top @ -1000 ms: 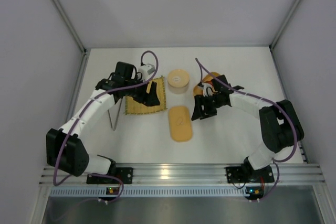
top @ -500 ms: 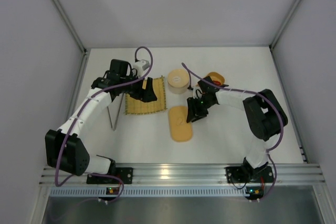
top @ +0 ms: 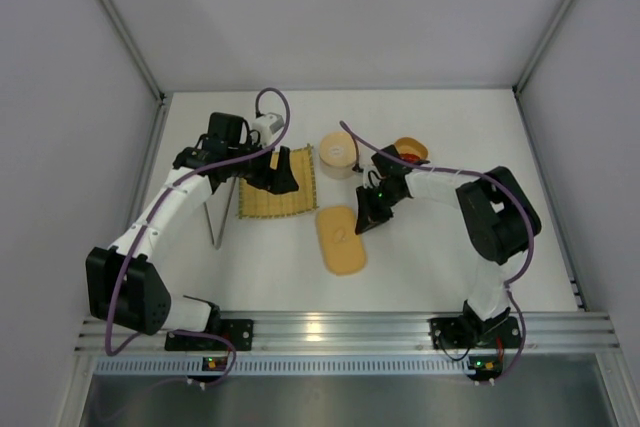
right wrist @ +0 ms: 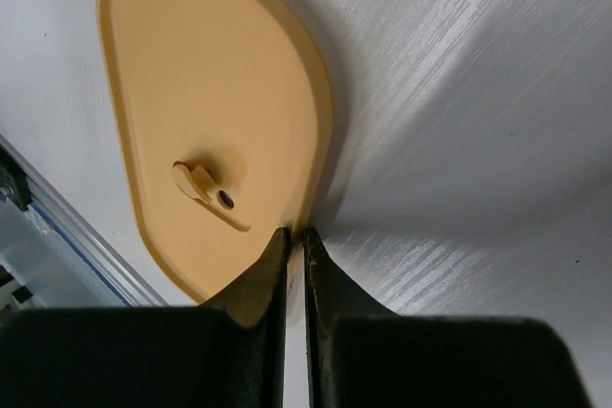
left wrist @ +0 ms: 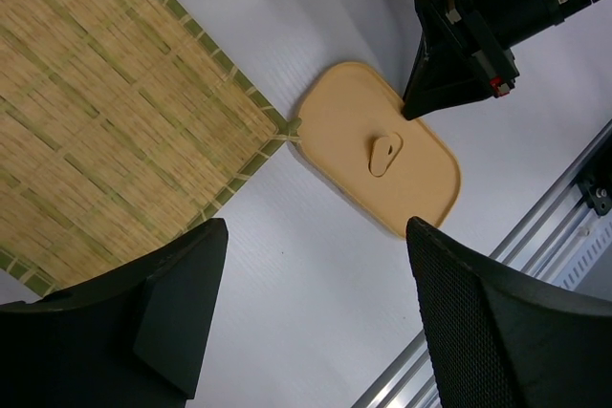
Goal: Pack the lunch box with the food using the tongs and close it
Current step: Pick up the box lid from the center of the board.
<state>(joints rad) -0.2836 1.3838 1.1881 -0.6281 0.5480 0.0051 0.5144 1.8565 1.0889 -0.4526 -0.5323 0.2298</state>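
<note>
Right gripper (right wrist: 295,236) pinches the lid (right wrist: 191,93) by its rim; left gripper (left wrist: 316,234) hangs open beside the mat (left wrist: 115,112).

The right jaws are closed thin on the lid's right-hand edge, one finger above it and one outside; the lid lies flat on the table, tab up, probably gripped so it can be carried to the box (top: 408,148); the box sits just behind the right arm, partly hidden, its contents too small to tell; the left jaws stand wide apart and hold nothing; the tongs (top: 217,217) lie on the table left of the mat, apart from both grippers.
</note>
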